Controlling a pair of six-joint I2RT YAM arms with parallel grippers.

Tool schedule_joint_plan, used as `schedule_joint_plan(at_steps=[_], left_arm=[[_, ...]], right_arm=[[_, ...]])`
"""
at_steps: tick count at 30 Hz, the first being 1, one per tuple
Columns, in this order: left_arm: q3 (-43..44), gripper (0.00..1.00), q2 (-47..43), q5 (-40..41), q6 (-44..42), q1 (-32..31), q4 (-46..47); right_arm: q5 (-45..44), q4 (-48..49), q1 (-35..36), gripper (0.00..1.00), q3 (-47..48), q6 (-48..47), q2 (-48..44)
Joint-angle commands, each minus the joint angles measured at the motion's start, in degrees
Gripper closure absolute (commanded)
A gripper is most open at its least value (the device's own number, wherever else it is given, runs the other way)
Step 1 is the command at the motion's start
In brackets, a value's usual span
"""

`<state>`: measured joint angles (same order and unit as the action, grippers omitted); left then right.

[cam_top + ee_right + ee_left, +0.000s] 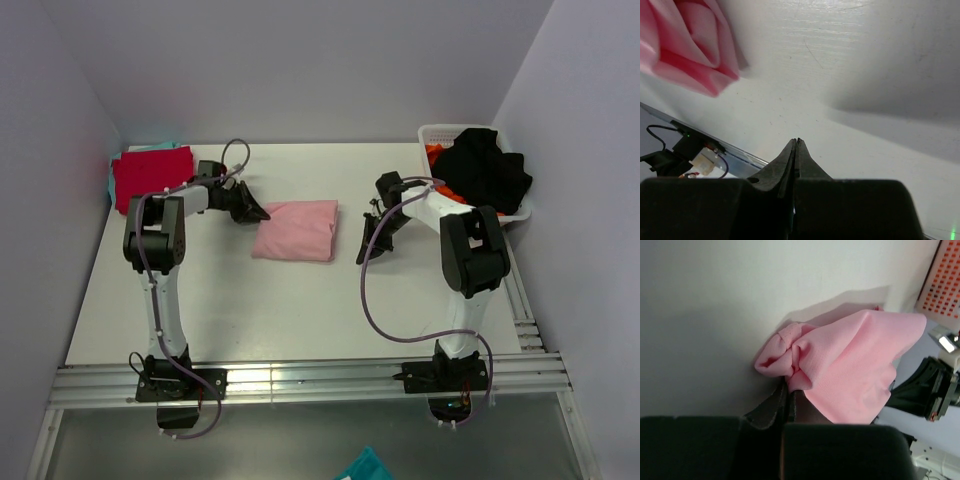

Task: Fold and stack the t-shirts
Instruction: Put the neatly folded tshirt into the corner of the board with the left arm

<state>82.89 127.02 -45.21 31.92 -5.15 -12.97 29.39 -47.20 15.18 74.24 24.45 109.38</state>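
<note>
Left end effector (789, 390) pinches the folded pink t-shirt (296, 230) at mid-table (210, 300), right end effector (796, 145) is closed and empty; you have yet to stack it on the red t-shirt (152, 172) at far left.

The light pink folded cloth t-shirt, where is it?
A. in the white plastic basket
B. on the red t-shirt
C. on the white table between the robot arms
C: the light pink folded cloth t-shirt lies on the white table between the arms, away from the white plastic basket and the bright red cloth t-shirt.
</note>
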Motion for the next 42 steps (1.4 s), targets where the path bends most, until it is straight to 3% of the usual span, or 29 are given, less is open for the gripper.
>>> schedule_joint_plan(at_steps=[1, 7, 10, 19, 29, 42], left_arm=[[9.4, 1.00, 2.3, 6.8, -1.8, 0.3, -4.6], [35.7, 1.00, 9.3, 6.9, -0.8, 2.1, -14.3], [42.4, 1.00, 12.3, 6.0, 0.5, 3.8, -16.3], [48.8, 1.00, 13.3, 4.6, 3.3, 10.9, -16.0], [49.3, 1.00, 12.1, 0.5, 12.4, 20.4, -6.6], [47.7, 1.00, 6.4, -1.3, 19.0, 24.7, -1.1]], right_arm=[[0.2, -0.4, -0.9, 1.00, 1.9, -0.6, -0.5], [1.1, 0.2, -0.8, 1.00, 1.6, -0.1, -0.5], [0.8, -0.3, -0.8, 1.00, 1.5, -0.5, -0.7], [1.5, -0.1, -0.8, 1.00, 0.3, -0.2, -1.2], [1.8, -0.6, -0.8, 1.00, -1.1, -0.1, -1.3], [0.4, -0.6, 0.3, 1.00, -2.1, 0.9, -0.6]])
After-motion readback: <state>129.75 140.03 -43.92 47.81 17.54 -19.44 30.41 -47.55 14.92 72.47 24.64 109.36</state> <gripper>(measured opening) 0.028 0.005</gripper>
